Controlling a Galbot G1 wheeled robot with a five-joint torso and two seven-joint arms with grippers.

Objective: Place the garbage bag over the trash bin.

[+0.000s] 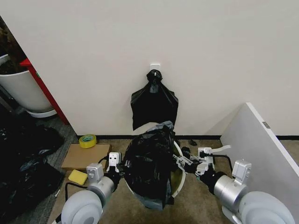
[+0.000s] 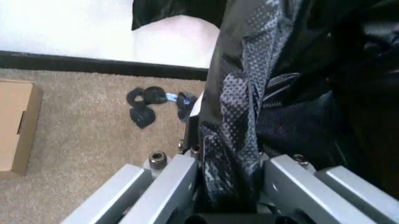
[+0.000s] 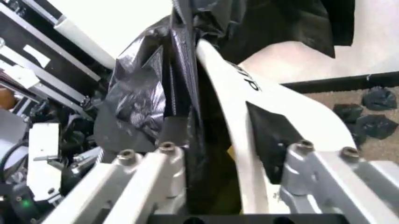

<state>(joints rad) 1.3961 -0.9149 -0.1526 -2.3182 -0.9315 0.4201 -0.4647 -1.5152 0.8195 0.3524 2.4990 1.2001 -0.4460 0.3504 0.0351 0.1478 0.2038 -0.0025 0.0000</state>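
Note:
The trash bin (image 1: 181, 184) stands on the carpet by the wall, tilted toward me. The black garbage bag (image 1: 149, 163) is draped over its left and middle; its right rim and greenish inside are bare. My left gripper (image 1: 122, 164) is at the bag's left side, and the left wrist view shows that gripper (image 2: 227, 186) shut on a bunched fold of the bag (image 2: 249, 116). My right gripper (image 1: 183, 162) is at the right rim. In the right wrist view this gripper's fingers are still apart, astride the white rim (image 3: 249, 98).
A knotted black bag (image 1: 154, 102) hangs on the wall behind the bin. A white panel (image 1: 261, 149) leans at the right. A tape roll (image 1: 87, 140), flat cardboard (image 1: 84, 156) and a yellow sponge (image 1: 78, 177) lie at the left. Black scraps (image 2: 146, 105) lie by the skirting, and a planter pot (image 1: 23, 91) stands far left.

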